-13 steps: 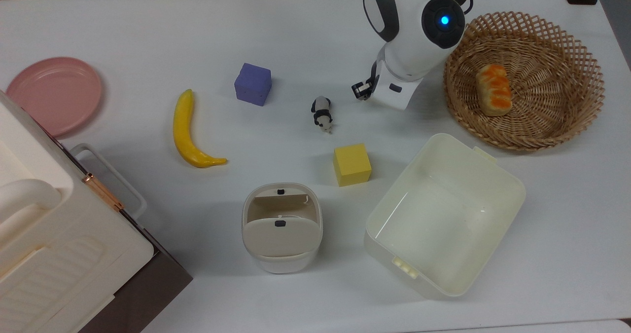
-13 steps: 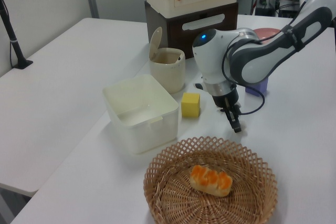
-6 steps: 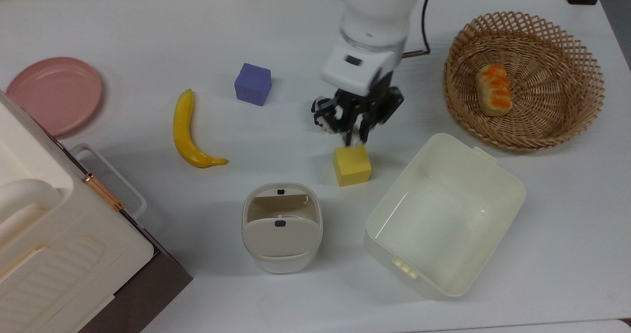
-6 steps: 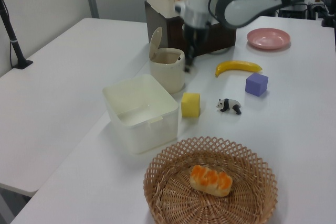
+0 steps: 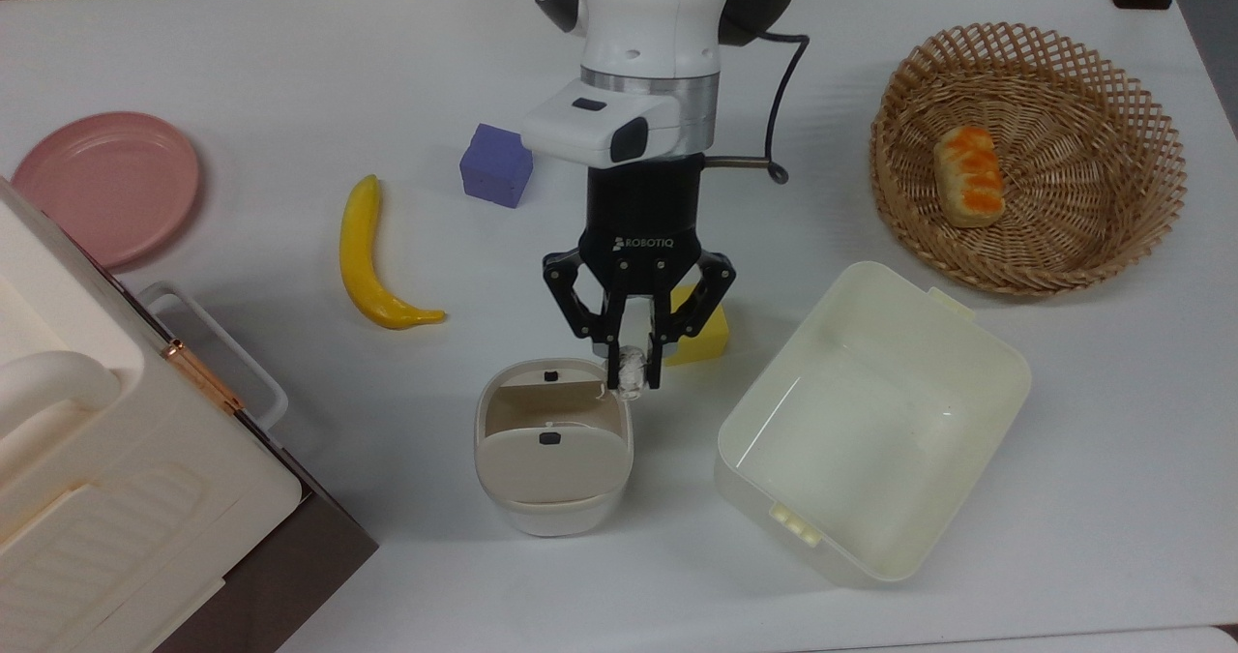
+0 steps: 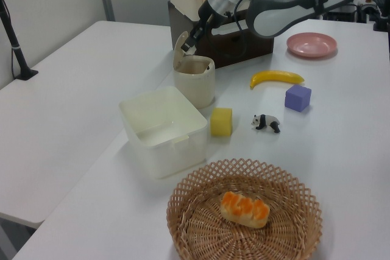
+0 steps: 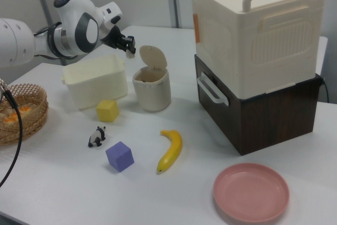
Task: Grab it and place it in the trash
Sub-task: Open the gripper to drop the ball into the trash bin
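My gripper hangs just above the far right rim of the trash, a small cream bin whose beige swing lid is tipped open. Its fingers are shut on it, a tiny off-white wrinkly paper ball pinched between the tips. The left view has the gripper over the bin, beside the raised lid. From the right view, the gripper is up and to the right view's left of the bin.
A large cream tub stands right of the bin in the top view, a yellow cube under the arm. A purple cube, banana, panda figurine, wicker basket, pink plate and cream cabinet surround them.
The arm has swung from beside the basket, past the panda and yellow cube, to the bin's rim, carrying the paper ball.
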Available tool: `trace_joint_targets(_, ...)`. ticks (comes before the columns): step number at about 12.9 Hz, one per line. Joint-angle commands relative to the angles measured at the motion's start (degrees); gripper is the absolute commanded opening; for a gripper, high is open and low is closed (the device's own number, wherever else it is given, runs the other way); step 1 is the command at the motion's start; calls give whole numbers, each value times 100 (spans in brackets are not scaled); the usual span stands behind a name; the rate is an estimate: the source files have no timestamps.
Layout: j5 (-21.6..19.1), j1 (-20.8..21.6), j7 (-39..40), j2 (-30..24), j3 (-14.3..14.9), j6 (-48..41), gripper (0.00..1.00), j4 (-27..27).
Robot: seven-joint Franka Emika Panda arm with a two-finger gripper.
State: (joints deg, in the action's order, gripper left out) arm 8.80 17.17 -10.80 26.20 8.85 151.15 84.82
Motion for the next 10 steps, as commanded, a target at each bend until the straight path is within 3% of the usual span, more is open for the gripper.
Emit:
trace_joint_targets(1, 114, 15, -351, -80, 143, 160, 86, 123)
trace_joint_targets(2, 157, 6, -387, -89, 143, 160, 100, 123)
trace_joint_targets(7, 149, 6, -800, -194, 179, 108, 100, 192)
trace_joint_targets(9, 140, -3, -1124, -666, 170, -136, 100, 709)
trace_joint_targets(10, 131, -98, -1291, -939, 109, -721, 100, 764)
